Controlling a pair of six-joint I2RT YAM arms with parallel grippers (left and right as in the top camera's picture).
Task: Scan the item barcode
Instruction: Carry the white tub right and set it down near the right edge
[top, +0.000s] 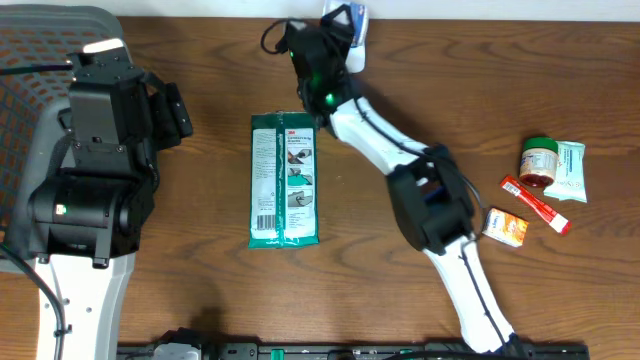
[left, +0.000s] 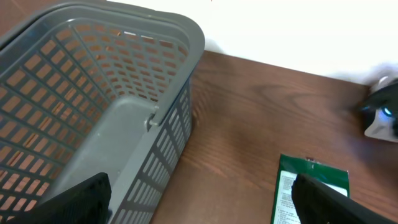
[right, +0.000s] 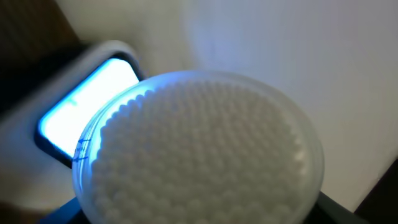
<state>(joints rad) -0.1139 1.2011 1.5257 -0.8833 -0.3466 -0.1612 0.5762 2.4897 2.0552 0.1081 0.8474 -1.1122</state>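
The item, a round clear tub of cotton swabs (right: 199, 149), fills the right wrist view, and my right gripper (right: 205, 216) is shut on it, dark fingers showing at the bottom corners. The tub's face is turned to the barcode scanner (right: 87, 106), whose window glows blue just left of it. From overhead, the right gripper (top: 325, 55) reaches to the table's far edge beside the scanner (top: 352, 22); the tub is hidden there. My left gripper (left: 202, 205) is open and holds nothing, hovering over the table between the basket and a green packet.
A grey plastic basket (left: 155, 74) stands at the left (top: 25, 110). A green packet (top: 285, 180) lies flat mid-table. At the right lie a green-lidded jar (top: 538, 160), a pale packet (top: 572, 172), a red stick (top: 535, 203) and a small orange box (top: 506, 227).
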